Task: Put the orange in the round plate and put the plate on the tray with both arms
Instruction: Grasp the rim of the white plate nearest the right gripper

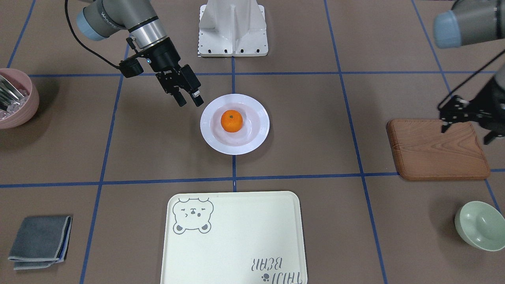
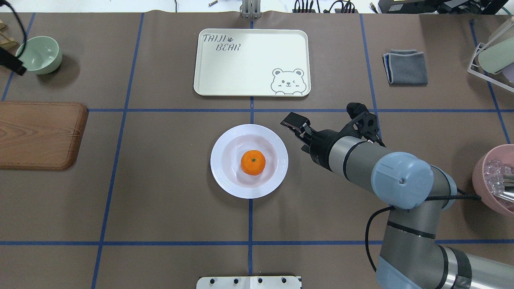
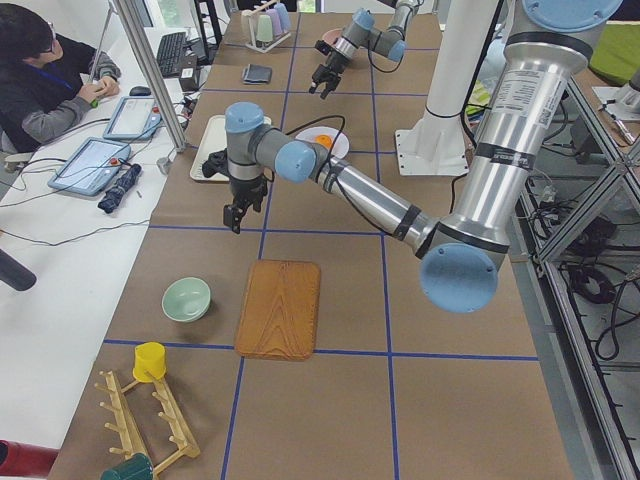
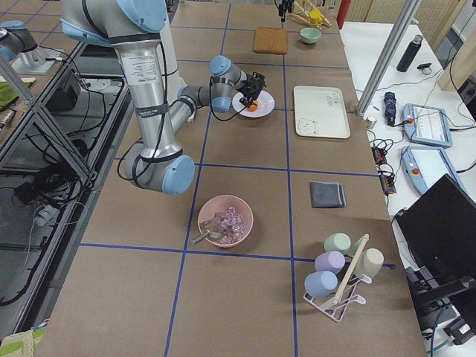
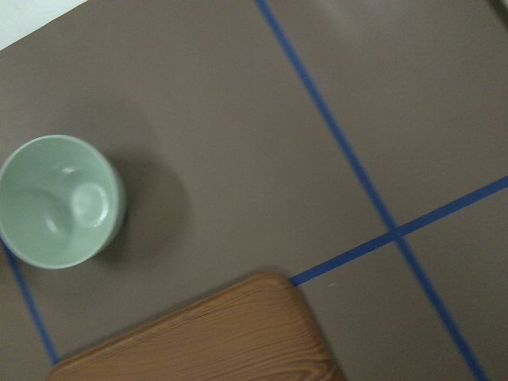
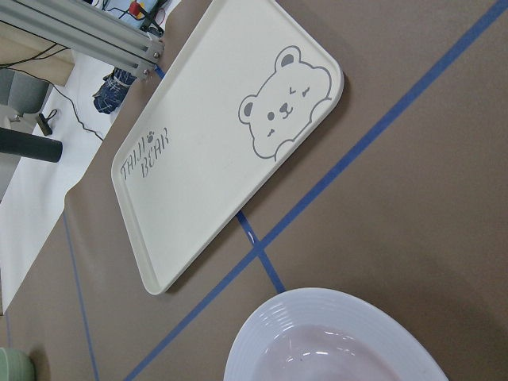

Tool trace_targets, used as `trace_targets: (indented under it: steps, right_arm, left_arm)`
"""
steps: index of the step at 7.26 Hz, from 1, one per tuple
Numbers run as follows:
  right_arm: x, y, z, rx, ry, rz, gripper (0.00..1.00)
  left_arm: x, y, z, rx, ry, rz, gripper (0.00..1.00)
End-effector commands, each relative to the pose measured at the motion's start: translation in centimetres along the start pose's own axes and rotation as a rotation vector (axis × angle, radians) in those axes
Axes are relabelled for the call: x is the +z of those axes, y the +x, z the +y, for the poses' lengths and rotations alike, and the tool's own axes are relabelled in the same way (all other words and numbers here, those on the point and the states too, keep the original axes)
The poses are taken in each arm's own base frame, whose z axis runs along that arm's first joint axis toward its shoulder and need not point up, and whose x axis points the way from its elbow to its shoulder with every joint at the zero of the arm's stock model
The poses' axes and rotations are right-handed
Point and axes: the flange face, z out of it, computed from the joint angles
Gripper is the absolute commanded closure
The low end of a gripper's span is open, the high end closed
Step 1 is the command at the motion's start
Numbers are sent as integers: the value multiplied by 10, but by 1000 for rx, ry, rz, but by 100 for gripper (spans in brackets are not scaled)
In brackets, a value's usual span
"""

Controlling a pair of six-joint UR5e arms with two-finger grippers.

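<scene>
The orange [image 1: 231, 120] [image 2: 253, 162] lies in the middle of the white round plate [image 1: 260, 136] [image 2: 225, 176] at the table's centre. The cream bear tray [image 1: 232, 236] [image 2: 249, 60] lies flat beyond the plate, with nothing on it. My right gripper [image 1: 188, 99] [image 2: 292, 121] hangs open and holds nothing, just off the plate's rim on the robot's right. My left gripper [image 1: 467, 133] is open and holds nothing, above the wooden board [image 1: 434, 154]. The right wrist view shows the tray [image 6: 230, 135] and the plate's rim [image 6: 333, 313], but no fingers.
A pink bowl [image 1: 15, 102] with clear pieces stands far on the robot's right. A folded grey cloth [image 1: 39, 241] lies beside the tray. A pale green bowl [image 1: 481, 225] [image 5: 59, 202] sits beyond the board. The robot's white base [image 1: 232, 27] is behind the plate.
</scene>
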Motion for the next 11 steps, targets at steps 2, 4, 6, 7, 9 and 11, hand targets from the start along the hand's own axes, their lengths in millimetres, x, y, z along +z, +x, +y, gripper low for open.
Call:
trace_targets:
  steps: [2,4,6,7,9,11]
  right_arm:
    - [-2,13,19,17,-22,-21,0]
    - [-16,58,16,27,-62,-90,0]
    - [-3,87,63,8,-33,-87,0]
    - [6,94,91,0,-5,-99,1]
    - [38,101,112,-18,15,-75,3]
    - [50,115,109,-40,29,-43,6]
  left_arm:
    - [29,-219,128,-113,-54,113,0]
    - [31,-243,193,-207,-37,140,0]
    - [31,-232,209,-206,-23,154,1]
    - [31,-232,209,-207,-23,154,0]
    - [31,-232,208,-205,-22,154,0]
    - [33,-232,210,-204,-24,156,0]
